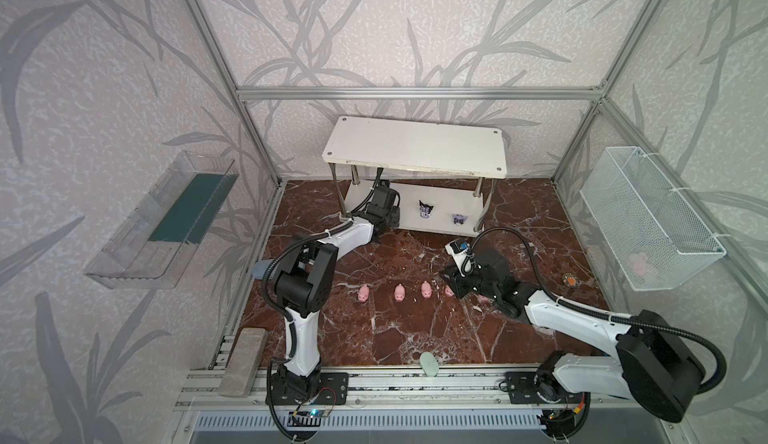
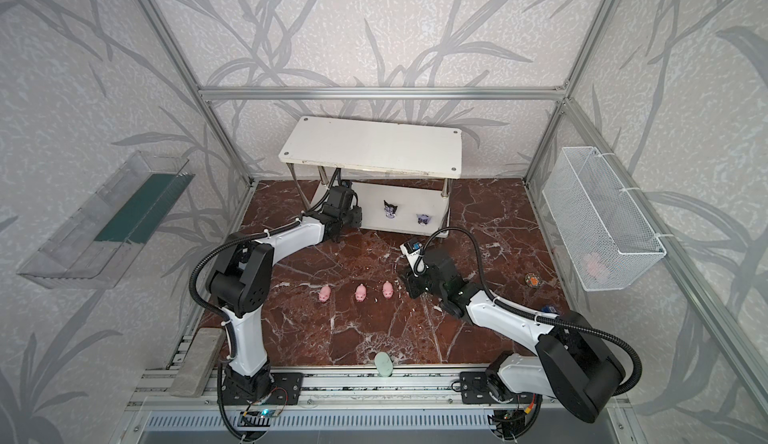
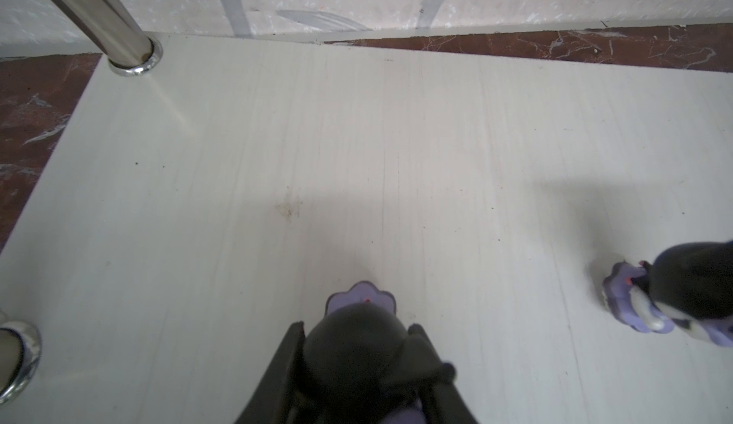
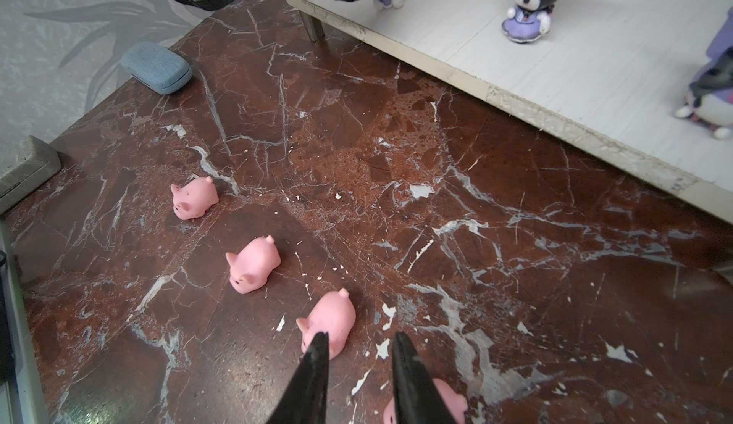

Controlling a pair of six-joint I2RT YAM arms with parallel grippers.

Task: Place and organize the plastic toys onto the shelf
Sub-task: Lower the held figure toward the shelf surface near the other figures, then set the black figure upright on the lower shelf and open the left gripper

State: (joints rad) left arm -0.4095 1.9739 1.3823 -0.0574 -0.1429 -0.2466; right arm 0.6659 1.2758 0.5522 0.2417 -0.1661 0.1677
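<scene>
Shelf (image 1: 415,147): we log it at bench's rear edge, centre. Left gripper (image 3: 356,329): clamped on dark figurine (image 3: 357,366), at lower board's left end. Right gripper (image 4: 361,336): jaws apart, nothing between, over bench at pig row's right end. Second figurine (image 1: 425,209), third figurine (image 1: 458,219): upright, lower board's right half. Pig row (image 1: 400,293): we count five, mid-bench.
</scene>
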